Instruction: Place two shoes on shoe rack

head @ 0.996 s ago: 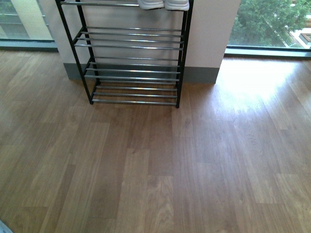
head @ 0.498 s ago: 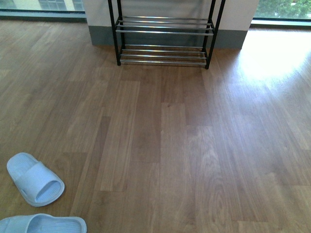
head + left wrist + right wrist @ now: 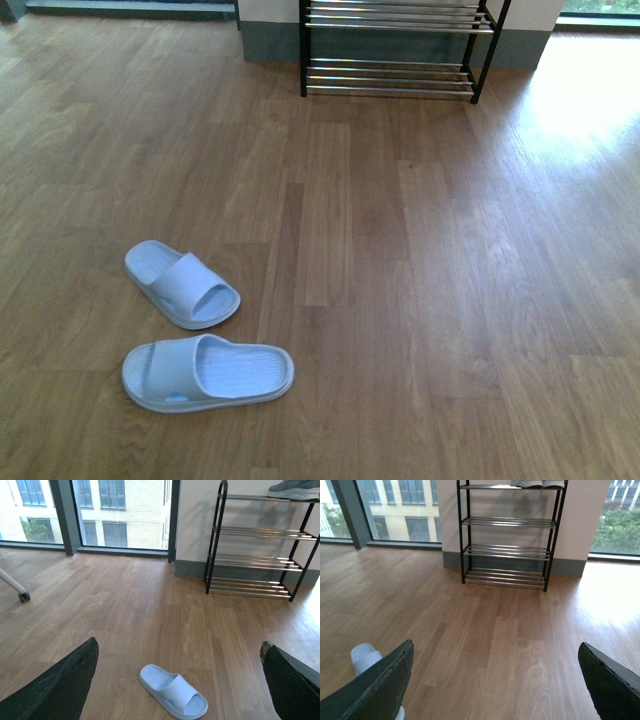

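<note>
The pair of grey knit, white-soled sneakers is sitting atop the black-framed, chrome-rod shoe rack by the wall; left fingers and right fingers are gaping wide, gripping nothing.

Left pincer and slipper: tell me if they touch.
Apart. Left wrist view shows the slipper on the floor between the fingers of the open left pincer, bare wood on both sides.
</note>
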Available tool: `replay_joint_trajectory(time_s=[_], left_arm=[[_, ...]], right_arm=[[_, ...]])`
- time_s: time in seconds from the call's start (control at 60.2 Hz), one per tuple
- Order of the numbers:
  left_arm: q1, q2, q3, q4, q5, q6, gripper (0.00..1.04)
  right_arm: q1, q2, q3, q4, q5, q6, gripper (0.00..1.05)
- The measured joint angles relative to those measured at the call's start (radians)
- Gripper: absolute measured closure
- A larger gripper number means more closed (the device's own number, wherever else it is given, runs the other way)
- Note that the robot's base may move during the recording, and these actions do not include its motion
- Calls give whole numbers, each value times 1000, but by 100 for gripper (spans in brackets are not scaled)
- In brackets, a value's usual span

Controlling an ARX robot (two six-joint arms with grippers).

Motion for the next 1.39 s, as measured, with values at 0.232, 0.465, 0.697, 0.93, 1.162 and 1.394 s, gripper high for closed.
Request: replay_joint_trajectory(time_s=[0.232,0.465,0.697,0.93,1.162,1.394], left_arm=[[0,0,0,0,-2,0,9],[0,0,0,0,0,0,9],[0,0,0,0,0,0,9],[0,0,0,0,-3,0,9],[0,0,0,0,0,0,9],[0,0,0,0,-3,0,9]], right_arm=[[0,0,0,0,-3,0,9],[0,0,0,-1,0,2,9],[0,-1,0,-1,1,2,9],[0,-1,0,-1,-3,3,9],[0,-2,0,-1,0,3,9],[0,-2,0,-1,-3,3,9]])
